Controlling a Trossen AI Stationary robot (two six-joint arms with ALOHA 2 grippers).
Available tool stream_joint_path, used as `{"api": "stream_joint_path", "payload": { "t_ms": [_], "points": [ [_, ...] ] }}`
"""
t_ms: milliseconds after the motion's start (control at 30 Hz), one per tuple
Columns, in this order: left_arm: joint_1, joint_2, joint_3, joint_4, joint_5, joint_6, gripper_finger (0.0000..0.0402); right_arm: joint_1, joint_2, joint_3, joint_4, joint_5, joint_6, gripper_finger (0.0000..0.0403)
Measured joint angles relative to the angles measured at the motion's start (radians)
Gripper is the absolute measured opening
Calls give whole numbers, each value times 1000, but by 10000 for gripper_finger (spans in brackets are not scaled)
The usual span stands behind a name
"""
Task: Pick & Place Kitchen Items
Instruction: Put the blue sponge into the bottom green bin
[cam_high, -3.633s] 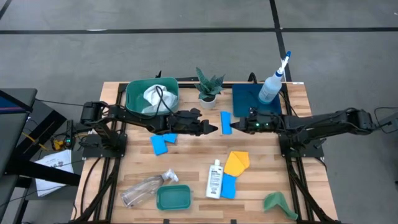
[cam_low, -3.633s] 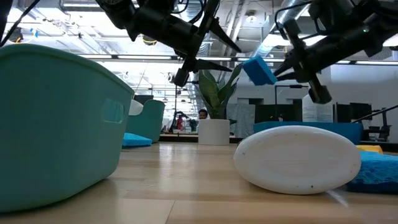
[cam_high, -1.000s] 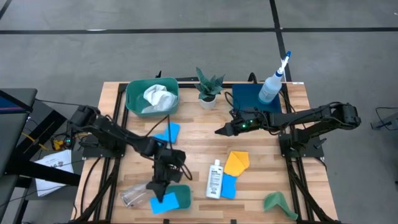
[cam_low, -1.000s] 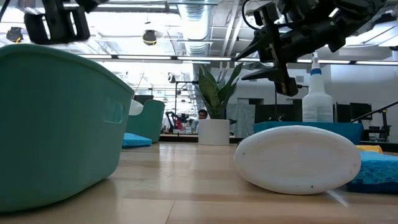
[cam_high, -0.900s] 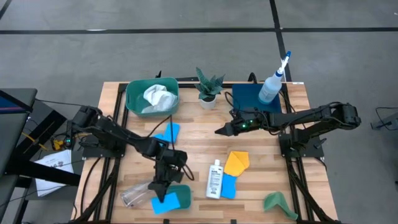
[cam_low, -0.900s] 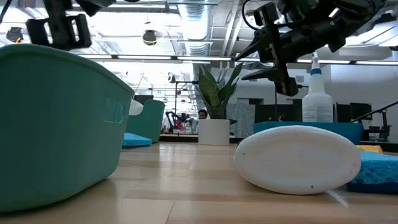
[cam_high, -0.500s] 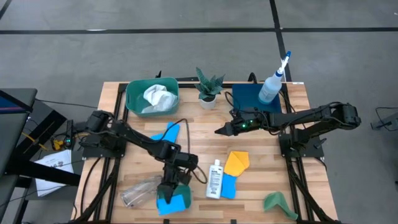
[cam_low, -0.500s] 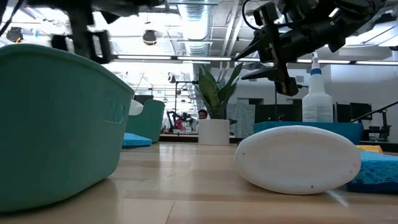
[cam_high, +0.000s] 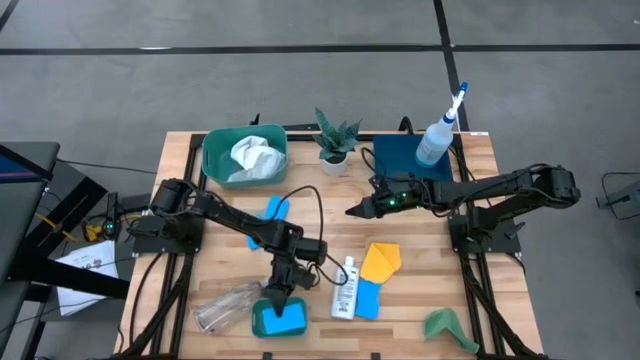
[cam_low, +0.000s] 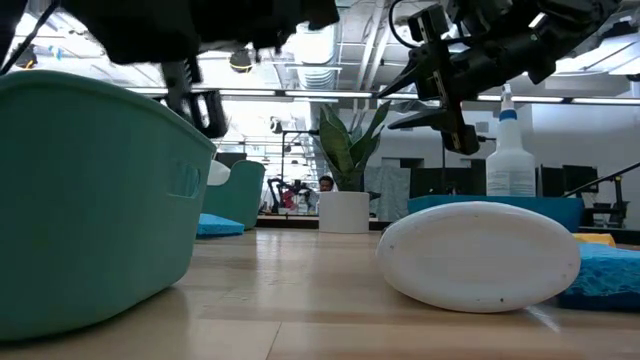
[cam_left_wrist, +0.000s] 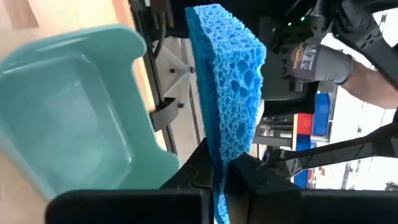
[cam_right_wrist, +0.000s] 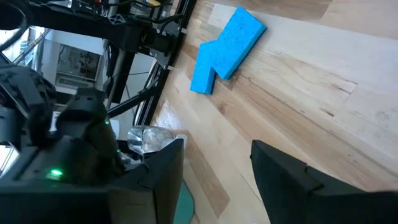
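Sponge (cam_left_wrist: 227, 112), blue and porous, stands on edge between the jaws of our left gripper (cam_high: 277, 305), pinched at its lower edge by the two dark fingers (cam_left_wrist: 186, 180). Most of the sponge rises clear of the jaws. We hold it directly over the small green tub (cam_high: 279, 320) at the near edge of the table (cam_high: 310, 215), so the tub's open hollow lies just beyond and beneath the jaws. We cannot tell whether the sponge already touches the tub's floor.

Beside the left jaws, the clear spray bottle (cam_high: 227, 305) lies on its side just next to the tub. On the other side lies the small white bottle (cam_high: 343, 288), with a second blue sponge (cam_high: 367, 299) and the yellow cloth (cam_high: 381, 260) beyond it. Two more blue sponges rest flat on the wood, well behind the left jaws; the right wrist view shows them too (cam_right_wrist: 227, 46).

Our right gripper (cam_high: 352, 211) hangs above the middle of the table with its jaws parted and nothing between them, well apart from the held sponge. Behind it, the white spray bottle with blue trigger (cam_high: 437, 132) stands upright on the dark blue tray (cam_high: 395, 155). The larger green tub (cam_high: 215, 150) holds a white cloth (cam_high: 250, 157), and a green cloth (cam_high: 447, 327) lies at the near corner.
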Motion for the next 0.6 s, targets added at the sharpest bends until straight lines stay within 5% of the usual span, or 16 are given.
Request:
{"api": "stream_joint_path", "payload": {
  "t_ms": [600],
  "points": [
    [-25,27,-2,-20,-1,28,6,2,0,0,-1,20,-2,179]
  ]
}}
